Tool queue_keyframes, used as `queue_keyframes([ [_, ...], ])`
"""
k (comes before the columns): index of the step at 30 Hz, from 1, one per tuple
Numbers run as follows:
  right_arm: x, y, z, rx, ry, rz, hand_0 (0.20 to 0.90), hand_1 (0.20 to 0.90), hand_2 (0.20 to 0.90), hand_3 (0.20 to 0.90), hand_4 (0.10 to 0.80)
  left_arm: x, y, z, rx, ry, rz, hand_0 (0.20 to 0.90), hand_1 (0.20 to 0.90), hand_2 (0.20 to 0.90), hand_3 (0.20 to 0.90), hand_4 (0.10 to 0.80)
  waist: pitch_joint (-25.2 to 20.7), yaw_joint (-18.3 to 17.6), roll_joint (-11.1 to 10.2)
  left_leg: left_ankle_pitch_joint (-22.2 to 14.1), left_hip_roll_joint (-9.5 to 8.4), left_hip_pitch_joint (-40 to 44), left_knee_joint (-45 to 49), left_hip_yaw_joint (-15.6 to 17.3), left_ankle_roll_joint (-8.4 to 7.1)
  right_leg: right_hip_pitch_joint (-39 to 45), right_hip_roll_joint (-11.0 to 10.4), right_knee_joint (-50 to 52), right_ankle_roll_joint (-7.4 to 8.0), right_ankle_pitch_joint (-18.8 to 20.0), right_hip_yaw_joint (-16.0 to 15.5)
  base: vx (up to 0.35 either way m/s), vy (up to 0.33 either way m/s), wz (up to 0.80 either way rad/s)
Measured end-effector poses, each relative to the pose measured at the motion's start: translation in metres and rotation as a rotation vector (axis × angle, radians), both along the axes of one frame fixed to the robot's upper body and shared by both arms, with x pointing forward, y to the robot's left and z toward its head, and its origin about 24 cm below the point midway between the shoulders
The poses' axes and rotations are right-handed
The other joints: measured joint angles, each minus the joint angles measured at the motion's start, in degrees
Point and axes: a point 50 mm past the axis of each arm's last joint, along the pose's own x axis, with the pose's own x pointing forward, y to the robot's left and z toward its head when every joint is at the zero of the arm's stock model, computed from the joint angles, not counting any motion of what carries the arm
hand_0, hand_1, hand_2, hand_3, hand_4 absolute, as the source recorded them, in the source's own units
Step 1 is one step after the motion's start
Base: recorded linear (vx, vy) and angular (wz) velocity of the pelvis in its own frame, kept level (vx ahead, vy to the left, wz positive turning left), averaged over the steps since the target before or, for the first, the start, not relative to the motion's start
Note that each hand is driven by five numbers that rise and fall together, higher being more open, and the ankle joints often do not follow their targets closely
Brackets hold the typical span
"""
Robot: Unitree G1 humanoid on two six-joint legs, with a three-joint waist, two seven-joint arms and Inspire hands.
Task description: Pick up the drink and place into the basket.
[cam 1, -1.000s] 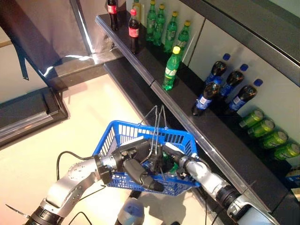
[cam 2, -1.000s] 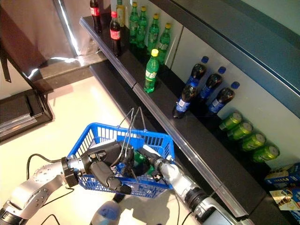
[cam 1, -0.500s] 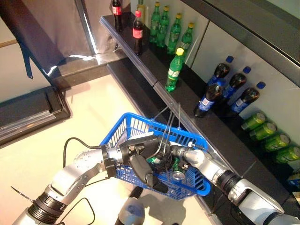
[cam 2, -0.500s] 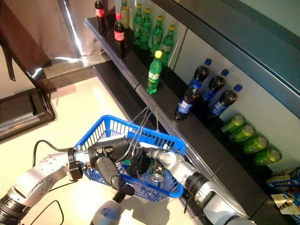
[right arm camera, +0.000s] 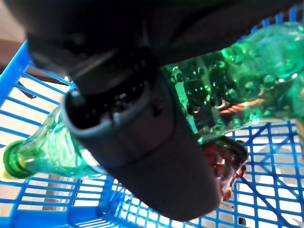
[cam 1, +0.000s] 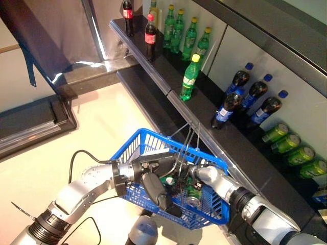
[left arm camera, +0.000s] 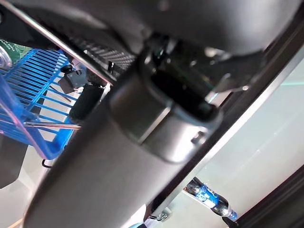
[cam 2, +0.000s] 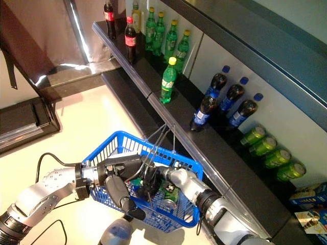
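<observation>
While the blue basket (cam 1: 153,153) hangs by its wire handles (cam 1: 185,144), the left eye view puts the right robot hand (cam 1: 193,176) deep inside it, lower among the contents than half a second ago. Left robot hand (cam 1: 153,173) is at the near rim, fingers hooked up at the handles; basket has swung a little nearer the shelf (cam 1: 173,97) edge versus a second ago.

Right eye view: same layout. Right robot hand (cam 2: 162,179) sits down in the basket (cam 2: 110,148) beside a can (cam 2: 166,193) lying on the mesh. Upright green bottle (cam 2: 166,79) is at the shelf's front lip, with the dark cola bottles (cam 2: 225,99) further back.

Left wrist view: mostly the hand's own dark bulk. A wire handle (left arm camera: 57,42) runs across it, blue mesh (left arm camera: 33,95) beyond. Exact finger closure isn't readable here; the head views suggest curled round the handle.

Right wrist view: clear green drink bottle (right arm camera: 266,80) lies against the right hand's palm, thumb (right arm camera: 142,161) wrapped over it, so the grip isn't released. The bottle's neck and cap stick out at the lower left.

Read: drink is inside the basket walls, near the bottom. Likely only the release and withdrawal remain.
</observation>
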Motion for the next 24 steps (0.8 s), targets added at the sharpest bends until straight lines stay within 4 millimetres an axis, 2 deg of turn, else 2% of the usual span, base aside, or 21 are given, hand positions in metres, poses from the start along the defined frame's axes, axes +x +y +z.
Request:
queue_keyframes([
  [7, -0.0008, 0.0011, -0.0040, -0.003, 0.011, -0.013, 0.300, 0.300, 0.300, 0.200, 0.100, -0.0006, -0.0006, -0.0016, 0.013, -0.001, -0.004, 0.300, 0.300, 0.300, 0.200, 0.100, 0.0, 0.0, 0.0, 0.0, 0.00, 0.0, 0.0, 0.0, 0.00, 0.0, 0.0, 0.0, 0.00, 0.0, 0.0, 0.000, 0.000, 0.00],
  [8, -0.0007, 0.0010, -0.0040, -0.004, 0.008, -0.014, 0.512, 0.512, 0.512, 0.447, 0.347, -0.0006, -0.0006, -0.0016, 0.013, -0.001, -0.004, 0.300, 0.300, 0.300, 0.200, 0.100, 0.0, 0.0, 0.0, 0.0, 0.00, 0.0, 0.0, 0.0, 0.00, 0.0, 0.0, 0.0, 0.00, 0.0, 0.0, 0.000, 0.000, 0.00],
  [9, -0.0006, 0.0010, -0.0040, -0.007, 0.004, -0.014, 0.674, 0.674, 0.674, 0.636, 0.536, -0.0006, -0.0006, -0.0016, 0.013, -0.001, -0.004, 0.300, 0.300, 0.300, 0.200, 0.100, 0.0, 0.0, 0.0, 0.0, 0.00, 0.0, 0.0, 0.0, 0.00, 0.0, 0.0, 0.0, 0.00, 0.0, 0.0, 0.000, 0.000, 0.00],
  [10, -0.0005, 0.0011, -0.0041, -0.009, 0.002, -0.015, 0.900, 0.900, 0.900, 0.900, 0.800, -0.0005, -0.0006, -0.0016, 0.014, -0.001, -0.003, 0.300, 0.300, 0.300, 0.200, 0.100, 0.0, 0.0, 0.0, 0.0, 0.00, 0.0, 0.0, 0.0, 0.00, 0.0, 0.0, 0.0, 0.00, 0.0, 0.0, 0.000, 0.000, 0.00],
  [24, -0.0004, 0.0024, -0.0070, -0.016, 0.003, -0.034, 0.900, 0.900, 0.900, 0.900, 0.800, -0.0006, -0.0006, -0.0032, 0.035, -0.006, -0.002, 0.300, 0.300, 0.300, 0.200, 0.100, -0.2, 0.1, -0.3, 0.0, 0.04, 0.0, 0.0, 0.0, -0.01, 0.0, 0.1, 0.0, 0.00, 0.0, 0.0, 0.000, 0.000, 0.00],
])
